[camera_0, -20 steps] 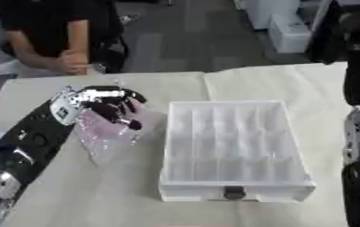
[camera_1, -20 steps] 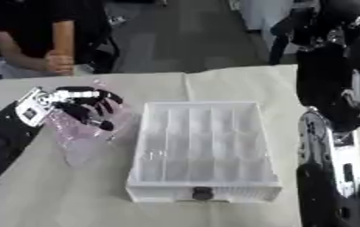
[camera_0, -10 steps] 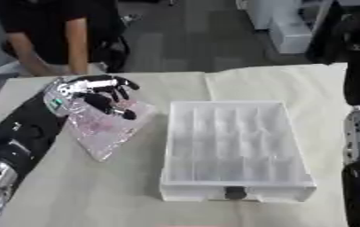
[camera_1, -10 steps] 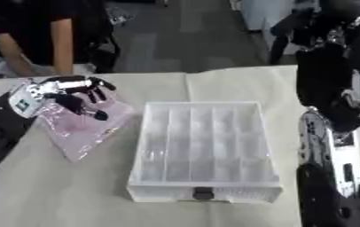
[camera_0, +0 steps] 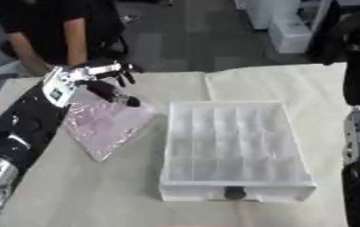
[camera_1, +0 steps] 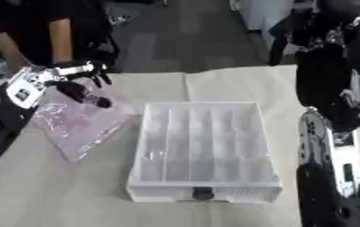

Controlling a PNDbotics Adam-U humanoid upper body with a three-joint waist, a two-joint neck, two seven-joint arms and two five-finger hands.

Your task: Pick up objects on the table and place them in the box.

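Clear pink bag (camera_0: 104, 125) tilted, left of empty white box (camera_0: 233, 150)

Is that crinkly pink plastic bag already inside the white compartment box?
No, the pink plastic bag lies on the table left of the white compartment box, under the left hand.

Crinkled glossy clear-pink plastic bag (camera_0: 105, 126); translucent white plastic compartment box (camera_0: 233, 150), smooth; matt cream cloth table cover (camera_0: 82, 195).

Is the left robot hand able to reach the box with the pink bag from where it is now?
Probably yes. The left robot hand hovers over the pink bag just left of the box, and nothing stands between them.
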